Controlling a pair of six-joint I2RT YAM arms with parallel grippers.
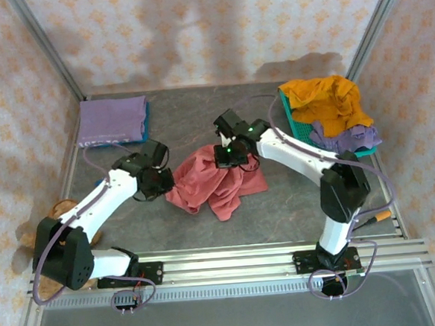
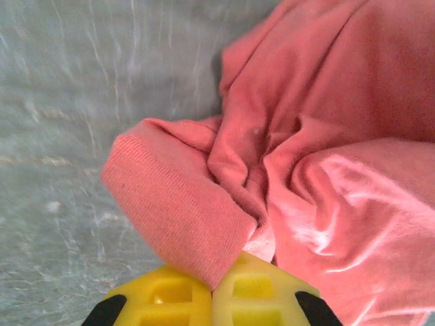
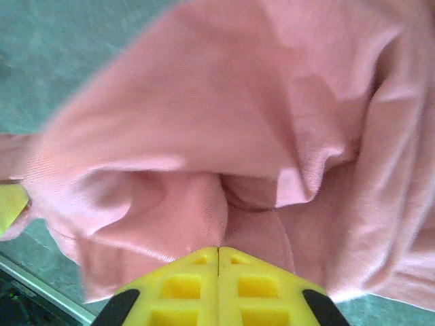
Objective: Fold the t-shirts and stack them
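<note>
The dusty red t-shirt (image 1: pixel 213 184) hangs crumpled over the middle of the table, held up between both arms. My left gripper (image 1: pixel 161 181) is shut on its left edge; in the left wrist view the ribbed hem (image 2: pixel 173 210) is pinched between the yellow fingers (image 2: pixel 213 285). My right gripper (image 1: pixel 232 157) is shut on the shirt's upper part, with cloth (image 3: pixel 204 136) bunched over the closed yellow fingers (image 3: pixel 217 255). A folded lavender t-shirt (image 1: pixel 112 119) lies at the back left. A mustard orange t-shirt (image 1: pixel 325 102) and a lavender one (image 1: pixel 346 137) sit heaped in the basket.
The teal mesh basket (image 1: pixel 297 124) stands at the back right. A brown teddy bear (image 1: pixel 57 211) lies at the left edge behind my left arm. Metal frame posts rise at the back corners, and a rail runs along the near edge.
</note>
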